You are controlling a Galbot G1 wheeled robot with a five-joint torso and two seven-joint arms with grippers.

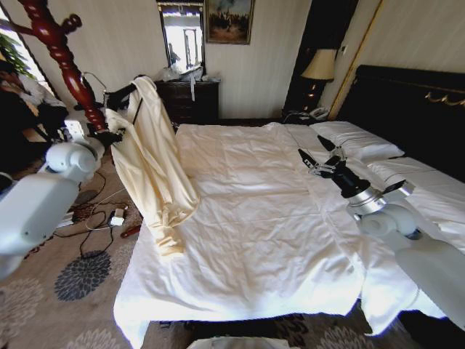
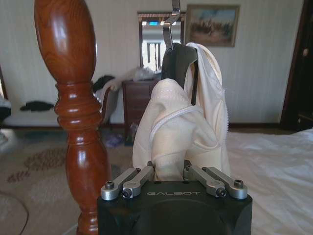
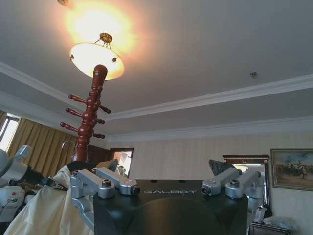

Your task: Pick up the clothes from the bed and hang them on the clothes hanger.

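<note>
Silky cream shirt (image 1: 154, 163) drapes curved black hanger (image 2: 174, 61).

Left gripper (image 2: 169, 172): sitting low in the frame, its linkage fingers (image 2: 132, 180) closed on a fold of the shirt
Shirt (image 2: 183, 132): cream-yellow, hanging draped over the hanger, bunching in wrinkles just above the gripper
Hanger (image 2: 177, 61): black, poking out at the shirt's top, its silver hook (image 2: 169, 22) rising above
Wooden post (image 2: 76, 103): dark red turned wood, standing just beside the shirt
Bed (image 2: 274, 171): white linen lying past the shirt, away from the post
Dresser (image 2: 138, 100): dark, standing against the far wall
</note>
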